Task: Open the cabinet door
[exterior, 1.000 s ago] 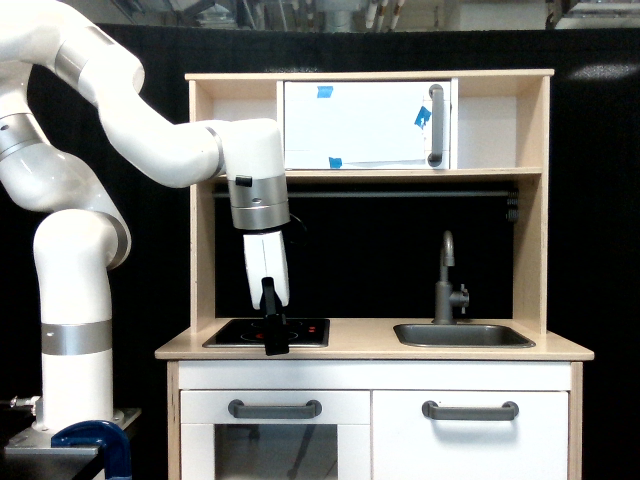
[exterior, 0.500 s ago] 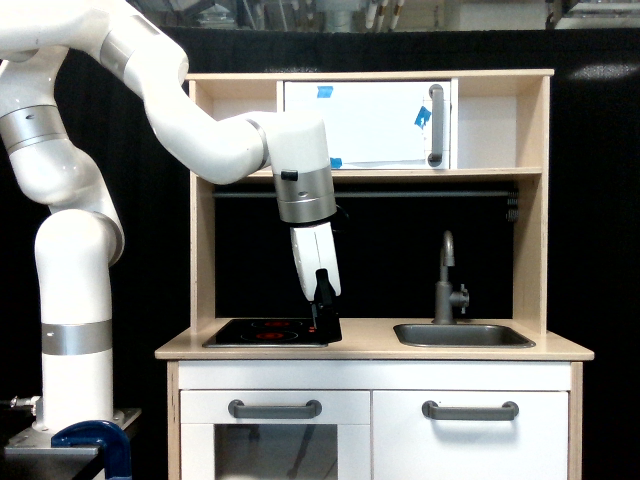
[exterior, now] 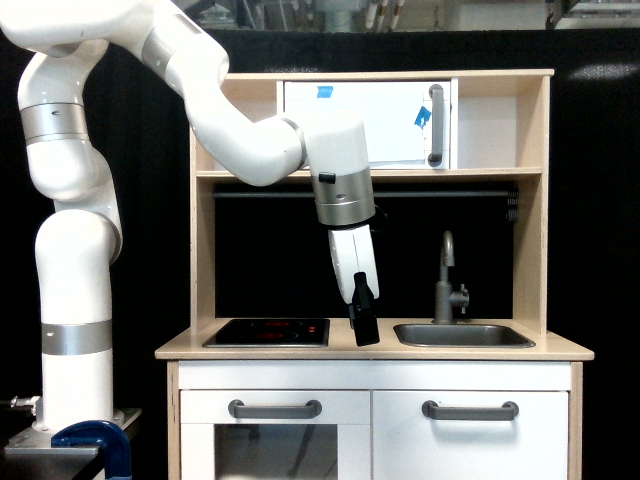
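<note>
The cabinet door (exterior: 470, 445) is the plain white panel at the lower right of the toy kitchen. It is closed, with a horizontal grey bar handle (exterior: 470, 410) near its top. My gripper (exterior: 365, 328) hangs from the white arm and points down over the wooden countertop (exterior: 370, 350), between the hob and the sink. It is above the door's handle and off to the exterior view's left of it, touching nothing. Its black fingers are seen edge-on as one dark shape, so the gap between them does not show.
A black hob (exterior: 267, 332) is set in the counter on the left, a sink (exterior: 462, 335) with a grey faucet (exterior: 447, 280) on the right. Below left is a glass oven door (exterior: 265, 450). An upper white door (exterior: 365, 125) carries blue tape.
The arm has swung towards the exterior view's right, carrying my gripper from over the hob to the strip of counter between hob and sink. The kitchen's doors have not moved.
</note>
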You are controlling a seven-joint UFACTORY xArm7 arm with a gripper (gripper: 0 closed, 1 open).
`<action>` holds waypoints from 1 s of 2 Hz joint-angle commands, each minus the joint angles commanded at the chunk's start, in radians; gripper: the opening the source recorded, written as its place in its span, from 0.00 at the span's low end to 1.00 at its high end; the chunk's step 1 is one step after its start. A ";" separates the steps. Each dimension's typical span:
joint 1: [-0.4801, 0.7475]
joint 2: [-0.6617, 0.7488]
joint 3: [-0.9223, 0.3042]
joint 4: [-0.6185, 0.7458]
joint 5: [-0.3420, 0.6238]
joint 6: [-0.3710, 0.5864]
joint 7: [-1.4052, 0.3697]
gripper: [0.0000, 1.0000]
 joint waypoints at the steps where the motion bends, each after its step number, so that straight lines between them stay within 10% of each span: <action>1: -0.019 0.151 0.018 0.187 0.153 0.022 -0.026 1.00; 2: -0.098 0.345 0.075 0.393 0.269 0.111 -0.148 1.00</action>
